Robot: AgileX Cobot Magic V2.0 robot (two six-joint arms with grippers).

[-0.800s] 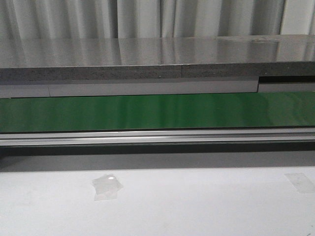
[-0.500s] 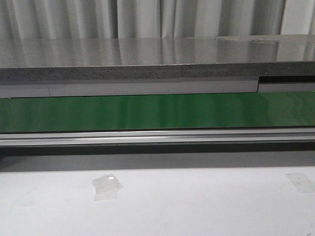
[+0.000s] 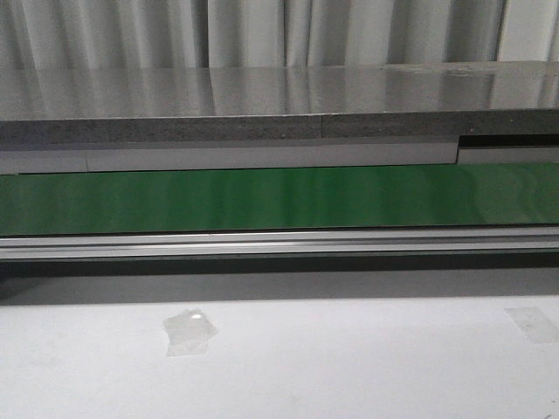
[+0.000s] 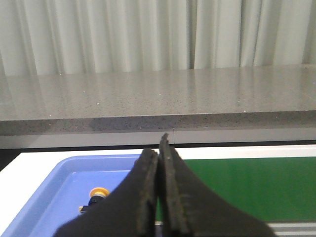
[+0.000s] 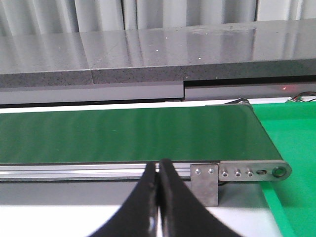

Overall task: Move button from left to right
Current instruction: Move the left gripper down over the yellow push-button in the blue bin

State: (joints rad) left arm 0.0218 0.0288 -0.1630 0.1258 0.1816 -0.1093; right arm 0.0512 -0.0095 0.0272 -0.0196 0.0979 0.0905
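- Nothing has moved across the earlier front views and this one: we see the same green conveyor belt (image 3: 279,199) crossing mid-frame, no arm over it.
- One grey stone counter (image 3: 262,100) fills the upper part of the front view, with one white table (image 3: 349,367) along the bottom carrying two tape patches (image 3: 189,332).
- One blue tray (image 4: 59,187) sits in the lower left of the left wrist view; we judge it to be the pick-up bin.
- We find the left gripper (image 4: 159,148) with its dark fingers pressed together on nothing, moving above the tray's edge.
- The right gripper (image 5: 158,168) is likewise closed and empty, low in its frame before the belt's end.
- One button (image 4: 98,193) lies in the tray, its orange cap showing and its body partly hidden behind the fingers.
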